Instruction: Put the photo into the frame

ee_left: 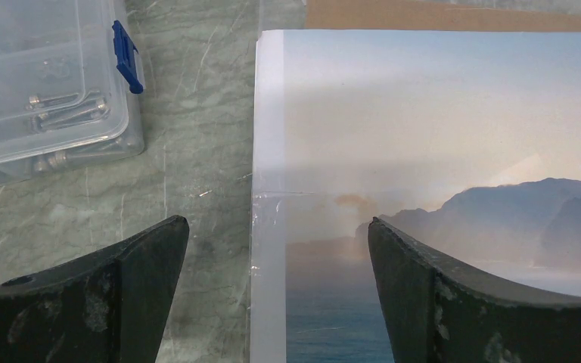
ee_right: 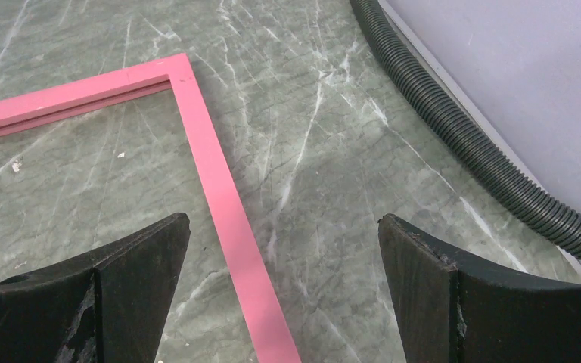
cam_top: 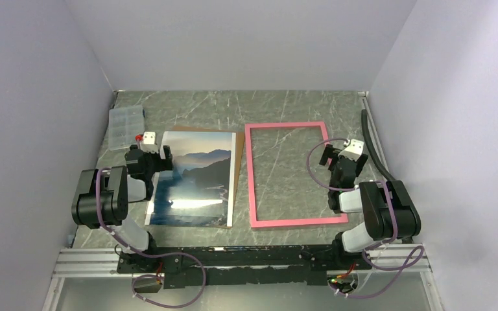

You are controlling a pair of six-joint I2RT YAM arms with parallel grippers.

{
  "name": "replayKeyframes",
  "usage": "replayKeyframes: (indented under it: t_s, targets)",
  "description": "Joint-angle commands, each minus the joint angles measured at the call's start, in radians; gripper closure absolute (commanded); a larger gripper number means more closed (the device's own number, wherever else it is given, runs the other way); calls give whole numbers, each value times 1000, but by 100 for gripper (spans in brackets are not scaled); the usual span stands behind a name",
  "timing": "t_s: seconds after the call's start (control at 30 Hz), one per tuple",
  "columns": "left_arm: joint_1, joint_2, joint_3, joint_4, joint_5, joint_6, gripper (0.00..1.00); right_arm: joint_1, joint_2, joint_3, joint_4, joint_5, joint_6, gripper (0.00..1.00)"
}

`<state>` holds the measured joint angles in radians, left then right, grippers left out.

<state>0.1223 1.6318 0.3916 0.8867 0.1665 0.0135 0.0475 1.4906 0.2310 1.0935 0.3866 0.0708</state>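
The photo (cam_top: 193,178), a glossy print of dark mountains, blue water and pale sky, lies flat on the table at left centre, on a brown backing board (cam_top: 233,178). The pink frame (cam_top: 287,125) lies flat to its right, face up. My left gripper (cam_top: 149,151) is open over the photo's left edge; in the left wrist view (ee_left: 278,249) that edge of the photo (ee_left: 424,128) runs between the fingers. My right gripper (cam_top: 338,154) is open over the frame's right rail, which passes between the fingers in the right wrist view (ee_right: 284,249) as a pink rail (ee_right: 219,197).
A clear plastic box (cam_top: 125,125) with small metal parts and a blue latch (ee_left: 126,57) stands at the back left. A black ribbed hose (ee_right: 469,144) runs along the right wall. Grey walls close in the marbled table (cam_top: 285,103).
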Motion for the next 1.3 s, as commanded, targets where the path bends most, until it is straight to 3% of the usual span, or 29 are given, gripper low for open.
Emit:
replayKeyframes:
  t_s: [0.0, 0.37, 0.43, 0.5, 0.57, 0.7, 0.77, 0.83, 0.93, 1.0, 1.13, 1.2, 1.27]
  targets:
    - [2, 0, 14, 45, -7, -7, 5, -3, -7, 8, 56, -5, -4, 0]
    - [2, -4, 16, 41, -3, -8, 6, -15, -9, 12, 39, -30, 6, 0]
    - [4, -29, 58, -64, -12, -39, 6, -2, -34, 10, 28, 23, 0, 0]
    - [4, -68, 155, -286, -10, -41, 5, 21, -81, 47, -75, 68, -13, 0]
    - [4, -94, 303, -539, 22, -27, 5, 42, -114, 124, -227, 128, -7, 0]
    - [4, -112, 477, -835, 28, 32, 6, 61, -209, 271, -526, 135, 65, 0]
    - [4, -108, 564, -949, -5, 38, 6, 61, -241, 396, -734, 84, 146, 0]
    - [4, -94, 671, -1078, -34, 53, 6, 61, -266, 507, -876, -63, 188, 0]
    - [8, -70, 813, -1261, -12, 69, 8, 52, -327, 496, -837, -213, 359, 0]
    - [11, -65, 874, -1330, 10, 55, 8, 51, -350, 457, -777, -370, 381, 0]
    - [17, -94, 916, -1365, 51, 28, 8, 60, -338, 439, -764, -530, 412, 0]
    - [18, -113, 921, -1363, 67, 15, 7, 104, -306, 486, -837, -549, 381, 0]
    - [18, -129, 927, -1369, 78, 11, 7, 194, -277, 544, -920, -463, 336, 0]
